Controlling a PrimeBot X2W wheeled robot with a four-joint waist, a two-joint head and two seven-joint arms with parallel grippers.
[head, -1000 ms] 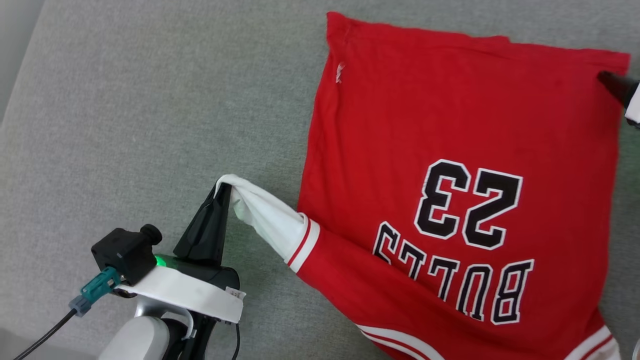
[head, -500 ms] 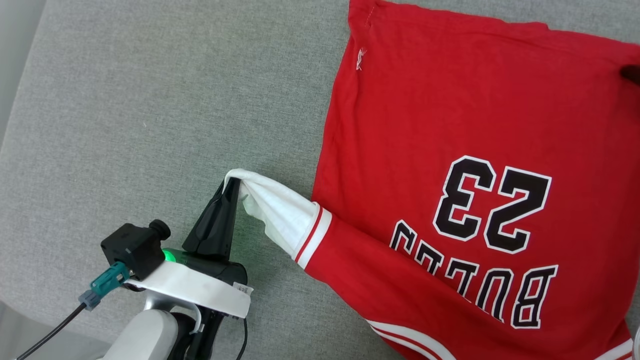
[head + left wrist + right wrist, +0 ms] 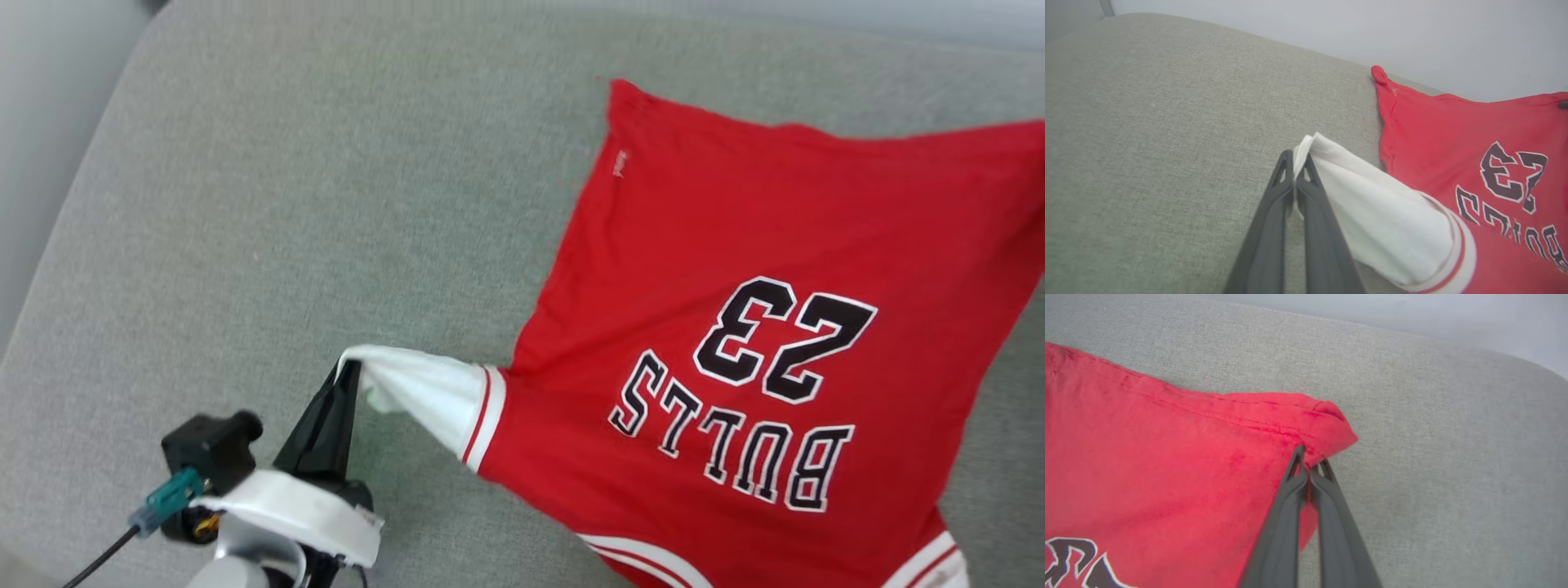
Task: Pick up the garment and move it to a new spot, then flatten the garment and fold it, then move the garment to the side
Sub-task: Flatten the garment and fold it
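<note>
The garment [image 3: 735, 245], a red jersey T-shirt with upside-down black "BULLS 23" lettering, lies spread over the right half of the grey cushion [image 3: 286, 204]. My left gripper [image 3: 349, 369] at the lower left is shut on the tip of its white sleeve [image 3: 424, 396], which is pulled out leftward. The left wrist view has the sleeve [image 3: 1372, 216] pinched between the closed fingertips [image 3: 1295, 169]. In the right wrist view my right gripper [image 3: 1310, 462] is shut on the red hem corner [image 3: 1331, 424] of the garment [image 3: 1147, 465], which is lifted into a small peak.
The grey fabric cushion [image 3: 1147, 143] stretches bare to the left of the shirt. Its rounded far edge [image 3: 1412, 339] meets a pale wall behind. A dark cable [image 3: 98, 559] hangs from my left wrist at the bottom left.
My right gripper has closed on the far right hem corner, and that corner now rises. The shirt body has skewed and bunched toward the sleeve. The head camera has shifted.
</note>
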